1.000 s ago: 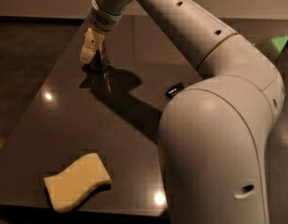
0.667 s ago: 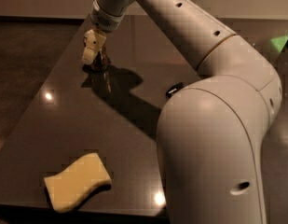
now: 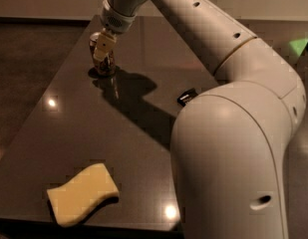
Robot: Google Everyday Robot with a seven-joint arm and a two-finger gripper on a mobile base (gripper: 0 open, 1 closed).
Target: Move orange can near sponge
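Note:
The orange can (image 3: pixel 105 65) stands on the dark table (image 3: pixel 69 123) at its far left part, partly covered by my gripper (image 3: pixel 101 48), which reaches down over its top from above. The can's top rim, left side and lower side show, with its shadow at the base. The pale-yellow sponge (image 3: pixel 82 193) with wavy edges lies flat near the table's front left edge, far from the can and the gripper.
A small flat black snack wrapper (image 3: pixel 186 96) lies to the right of the can, next to my arm. My large white arm (image 3: pixel 233 133) fills the right side of the view and hides that part of the table.
My gripper has shifted slightly to the right over the can. The sponge and the wrapper have not moved.

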